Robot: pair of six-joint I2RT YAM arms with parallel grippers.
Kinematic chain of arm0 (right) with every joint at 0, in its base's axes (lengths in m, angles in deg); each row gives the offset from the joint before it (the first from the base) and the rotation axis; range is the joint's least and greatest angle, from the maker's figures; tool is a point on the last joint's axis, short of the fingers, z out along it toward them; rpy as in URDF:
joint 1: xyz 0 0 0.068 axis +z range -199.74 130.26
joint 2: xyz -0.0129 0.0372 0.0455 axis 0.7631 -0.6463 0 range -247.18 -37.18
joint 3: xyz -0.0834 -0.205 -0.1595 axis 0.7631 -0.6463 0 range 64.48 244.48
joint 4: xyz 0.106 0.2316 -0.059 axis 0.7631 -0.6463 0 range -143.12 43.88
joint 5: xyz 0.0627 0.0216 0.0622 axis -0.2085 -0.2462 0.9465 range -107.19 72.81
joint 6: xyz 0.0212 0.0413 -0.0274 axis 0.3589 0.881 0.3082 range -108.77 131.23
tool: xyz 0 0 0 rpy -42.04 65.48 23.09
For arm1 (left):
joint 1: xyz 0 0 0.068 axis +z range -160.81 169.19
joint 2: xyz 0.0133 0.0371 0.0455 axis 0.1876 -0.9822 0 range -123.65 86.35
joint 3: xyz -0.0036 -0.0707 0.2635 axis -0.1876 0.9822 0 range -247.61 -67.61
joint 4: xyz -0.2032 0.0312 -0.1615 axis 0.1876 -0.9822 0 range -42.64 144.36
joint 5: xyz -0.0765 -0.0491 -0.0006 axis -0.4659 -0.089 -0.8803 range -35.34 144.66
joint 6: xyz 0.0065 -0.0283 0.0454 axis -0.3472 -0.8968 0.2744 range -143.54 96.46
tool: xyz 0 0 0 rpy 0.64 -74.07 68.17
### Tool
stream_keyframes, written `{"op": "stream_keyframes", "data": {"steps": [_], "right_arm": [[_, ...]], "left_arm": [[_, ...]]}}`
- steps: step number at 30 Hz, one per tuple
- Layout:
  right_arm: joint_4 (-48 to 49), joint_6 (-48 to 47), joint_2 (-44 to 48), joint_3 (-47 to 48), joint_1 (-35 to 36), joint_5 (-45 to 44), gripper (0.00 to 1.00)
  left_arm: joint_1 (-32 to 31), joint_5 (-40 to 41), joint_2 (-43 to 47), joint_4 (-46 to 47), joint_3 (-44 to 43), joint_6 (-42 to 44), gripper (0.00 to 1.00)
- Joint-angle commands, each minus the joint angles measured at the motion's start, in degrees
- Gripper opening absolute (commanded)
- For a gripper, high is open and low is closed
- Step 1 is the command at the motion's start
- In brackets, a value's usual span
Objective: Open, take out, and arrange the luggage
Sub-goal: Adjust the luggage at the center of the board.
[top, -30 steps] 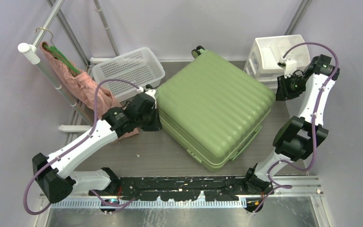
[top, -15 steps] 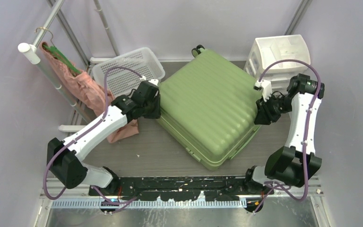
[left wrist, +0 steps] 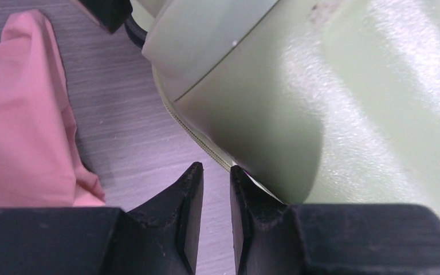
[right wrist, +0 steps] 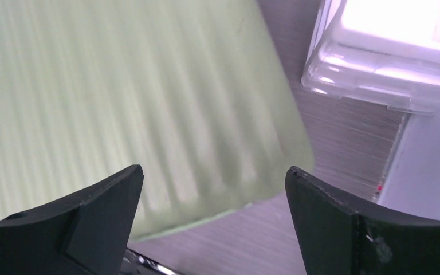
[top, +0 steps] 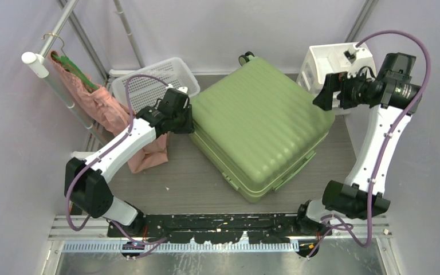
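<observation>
Grey wood-grain table (top: 177,183) bears our shut green suitcase (top: 258,126), lying flat. We judge opening unstarted: left gripper (left wrist: 216,168), jaws slightly apart, empty, at its zip seam (left wrist: 195,137); right gripper (right wrist: 215,172) gapes above. Next: find the zip pull.

Overhead wide; both wrists close, sharing luggage (top: 258,126).

Light-green, seemingly ribbed luggage (top: 258,123)

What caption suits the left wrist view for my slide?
Left gripper, jaws barely apart, at the seam of the luggage; pink cloth beside.
</observation>
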State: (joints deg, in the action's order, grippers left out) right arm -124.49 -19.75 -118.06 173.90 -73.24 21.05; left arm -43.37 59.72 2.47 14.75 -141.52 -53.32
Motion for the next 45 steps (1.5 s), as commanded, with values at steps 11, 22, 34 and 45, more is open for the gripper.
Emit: {"op": "stream_keyframes", "data": {"steps": [11,22,34,45], "right_arm": [[5.6,21.3,-14.7,-2.8,-1.7,1.3,1.0],[-1.1,14.3,-0.5,-20.4,-1.7,7.6,0.95],[-8.9,5.1,7.0,-26.8,1.6,20.7,0.94],[-13.2,-5.6,2.0,-4.2,-9.6,13.3,1.0]], "left_arm": [[4.2,-10.9,-6.8,18.0,-6.5,-3.0,0.27],[6.1,-16.4,-15.9,20.5,-15.2,-4.1,0.27],[9.2,-20.4,-30.3,14.5,-34.9,-7.1,0.32],[10.3,-16.8,-14.1,7.6,-28.9,-0.9,0.46]]}}
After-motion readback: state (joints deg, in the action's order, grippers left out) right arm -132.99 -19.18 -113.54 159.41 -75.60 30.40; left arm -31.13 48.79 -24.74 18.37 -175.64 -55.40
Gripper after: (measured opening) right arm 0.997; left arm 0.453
